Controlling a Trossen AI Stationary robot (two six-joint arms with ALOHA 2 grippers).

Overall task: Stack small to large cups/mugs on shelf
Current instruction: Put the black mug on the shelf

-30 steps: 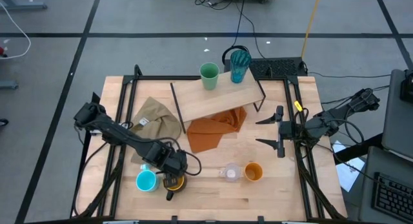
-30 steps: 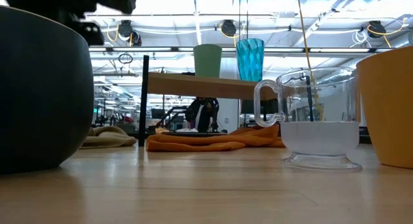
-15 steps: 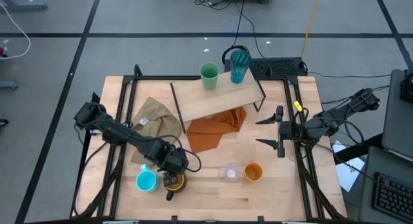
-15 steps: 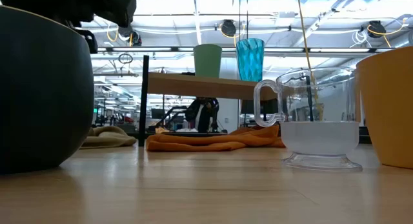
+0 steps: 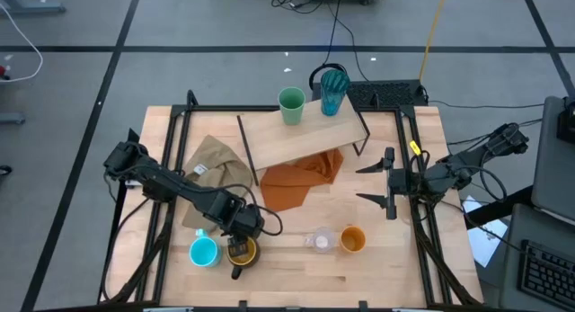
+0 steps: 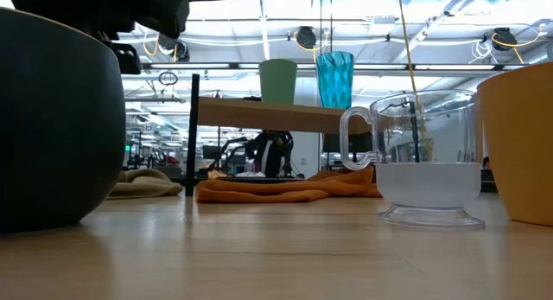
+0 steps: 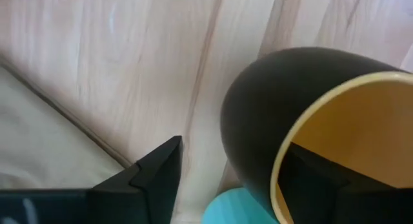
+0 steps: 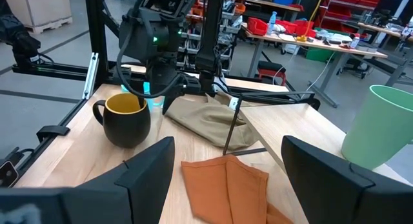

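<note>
The black mug with a yellow inside stands upright on the table near its front left, beside the blue mug. My left gripper points down over the black mug, open. One finger is outside the mug's wall and the other is over its opening. A clear glass and an orange cup stand to the right. The green cup and teal tumbler stand on the shelf. My right gripper waits open at the table's right.
An orange cloth lies partly under the shelf, and a beige cloth lies left of it, next to my left arm. Black frame rails run along both sides of the table. Bare wood shows along the front edge.
My left gripper has turned a little over the black mug and stays open. The mug has kept its place.
</note>
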